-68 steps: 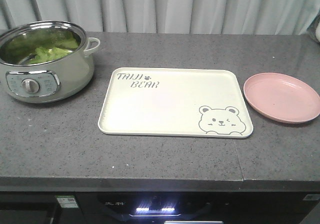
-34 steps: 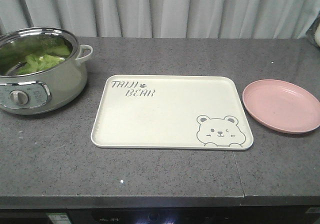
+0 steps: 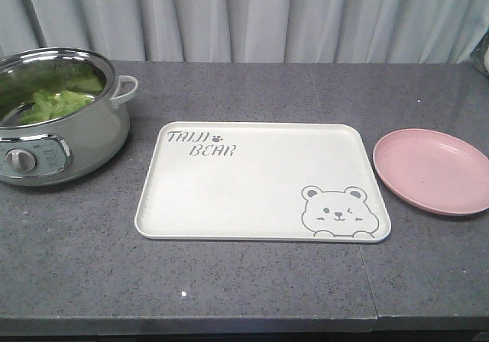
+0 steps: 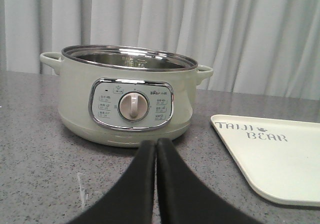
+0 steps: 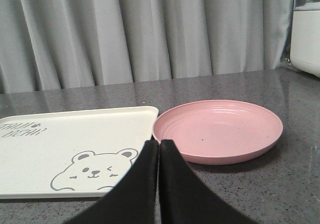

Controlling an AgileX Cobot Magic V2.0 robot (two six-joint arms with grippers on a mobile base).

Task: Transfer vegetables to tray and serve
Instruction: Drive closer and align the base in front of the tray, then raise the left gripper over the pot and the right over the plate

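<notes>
Green leafy vegetables (image 3: 52,103) lie inside a pale green electric pot (image 3: 65,140) at the counter's left. The cream tray (image 3: 252,197) with "TAIJI BEAR" lettering and a bear drawing lies flat mid-counter, with nothing on it. In the left wrist view my left gripper (image 4: 156,143) is shut with nothing in it, low over the counter just in front of the pot (image 4: 127,96), the tray's corner (image 4: 272,156) to its right. My right gripper (image 5: 159,144) is shut and holds nothing, near the tray's front right corner (image 5: 75,149). Neither gripper shows in the front view.
A round pink plate (image 3: 432,170) sits right of the tray and shows close ahead in the right wrist view (image 5: 217,129). A white appliance (image 5: 306,31) stands at the far right. Grey curtains hang behind the speckled counter (image 3: 244,296), whose front edge runs along the bottom.
The front view has shifted: the counter, pot, tray and plate now sit lower and nearer, and the cabinet front below the counter edge has dropped out of sight. Nothing on the counter has moved.
</notes>
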